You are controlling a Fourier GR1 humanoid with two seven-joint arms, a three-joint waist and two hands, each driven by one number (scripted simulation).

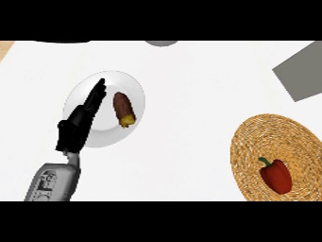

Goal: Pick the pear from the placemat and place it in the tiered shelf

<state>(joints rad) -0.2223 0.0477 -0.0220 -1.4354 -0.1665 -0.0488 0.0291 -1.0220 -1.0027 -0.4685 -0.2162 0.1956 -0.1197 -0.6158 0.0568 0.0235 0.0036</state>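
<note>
Lying on the placemat [261,137] right now is a red pepper [277,176], low on the mat and a little toward its left side. Its long axis runs on a slant: the green stem points up and left, and the fat red body trails down and to the right. The mat's near edge is cut off at the bottom of the view, just below the pepper.

Up above the placemat, a grey slab [309,71] sits tilted on the white counter [191,118], sliced off by the right edge; what it is, I cannot tell. Further left along the top, a small grey object [162,43] barely shows.

Well left of the placemat and a bit higher is a plate [132,87], holding a brown item [123,108] with a yellow near end, its length nearly straight up the view. Hard to name that one.

Over the plate's left half is the left hand [76,125], fingers straight and pressed together, pointing away, just beside the brown item. Whether it touches the plate, I cannot tell. Its grey forearm [54,182] comes in from the lower edge.
</note>
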